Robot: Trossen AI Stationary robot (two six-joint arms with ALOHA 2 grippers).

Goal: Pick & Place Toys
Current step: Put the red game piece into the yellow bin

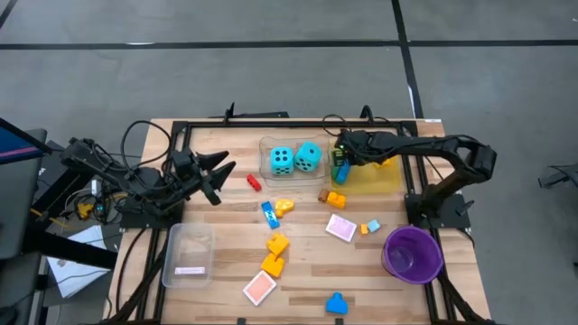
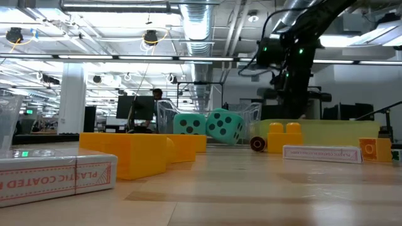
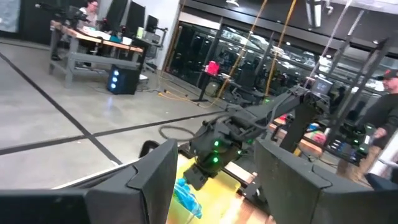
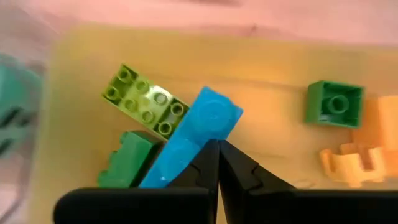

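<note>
Lying nearest on the pale wooden plank counter (image 1: 307, 271) are a blue plastic brick (image 1: 337, 304) and a flat pink box of playing cards, with a clear rectangular tray (image 1: 189, 254) to the left and a purple round bowl (image 1: 413, 252) to the right. Farther in, yellow plastic bricks (image 1: 275, 255) sit side by side near the middle, beside a second pink box of cards, a small orange brick (image 1: 365, 229) and a small light-blue brick (image 1: 374, 226). Beyond them come a blue and yellow brick pair (image 1: 275, 210), an orange brick (image 1: 335, 199) and a small red brick (image 1: 255, 182).

Toward the far edge, two turquoise foam dice with black dots (image 1: 294, 159) rest in a second clear tray (image 1: 267, 153), just beside a yellow rectangular tray (image 1: 384, 178). The right claw (image 4: 218, 163) hangs over the yellow tray with its fingers pressed together and holding nothing; its tips are just beside a blue brick (image 4: 193, 138) that leans on a lime-green brick (image 4: 145, 101) and a dark green brick (image 4: 125, 160). Another green brick (image 4: 334, 103) and an orange piece (image 4: 351, 163) lie apart in the same tray.

The left claw (image 1: 219, 173) hovers at the counter's left side, fingers parted and empty.

Behind the counter spreads grey floor (image 1: 271, 72) crossed by dark lines; the low view shows an open workshop with ceiling pipes and lamps.
</note>
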